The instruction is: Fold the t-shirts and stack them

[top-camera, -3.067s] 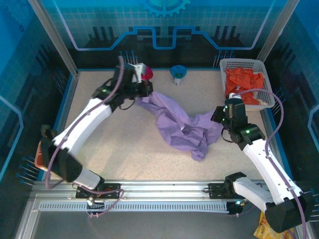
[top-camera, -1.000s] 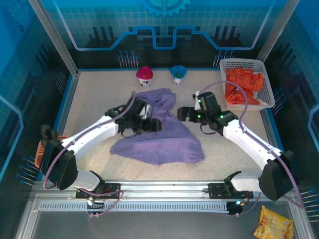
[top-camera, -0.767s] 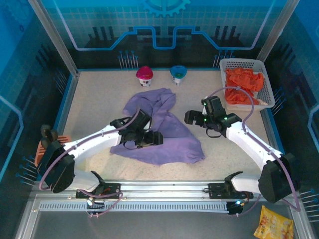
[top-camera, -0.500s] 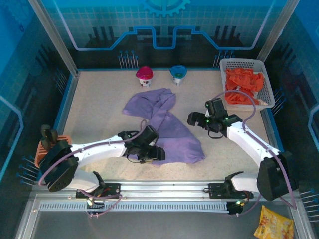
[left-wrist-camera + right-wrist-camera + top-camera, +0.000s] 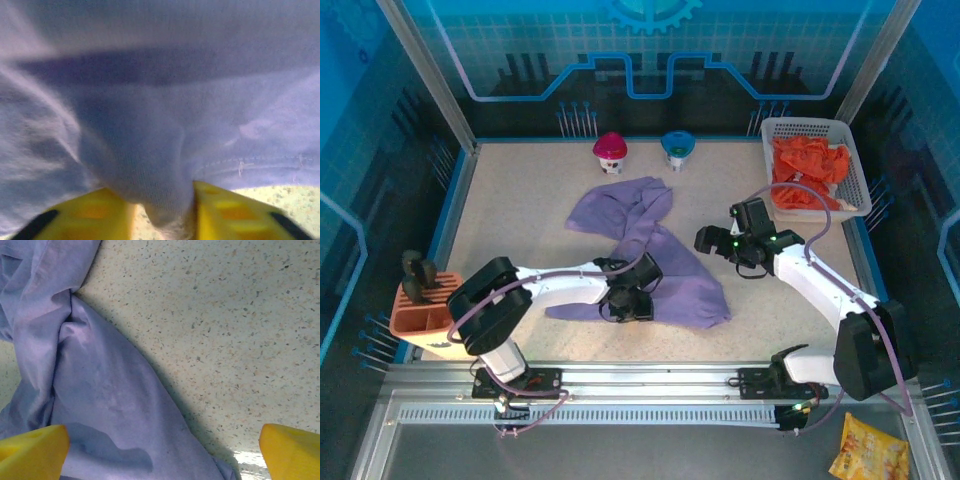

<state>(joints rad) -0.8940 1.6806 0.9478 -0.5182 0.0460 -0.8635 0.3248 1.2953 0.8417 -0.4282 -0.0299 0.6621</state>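
Left pincer (image 5: 162, 204) low, closing on lavender t-shirt (image 5: 685, 285); right pincer (image 5: 707, 238) wide, aloft.

No legible text or number is found. Print on the snack bag (image 5: 865, 452) is too small to be read.

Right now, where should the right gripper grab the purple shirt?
Probably take the purple shirt by its right edge, lying flat below the open right gripper: come down from the bare table side, where that edge is exposed.
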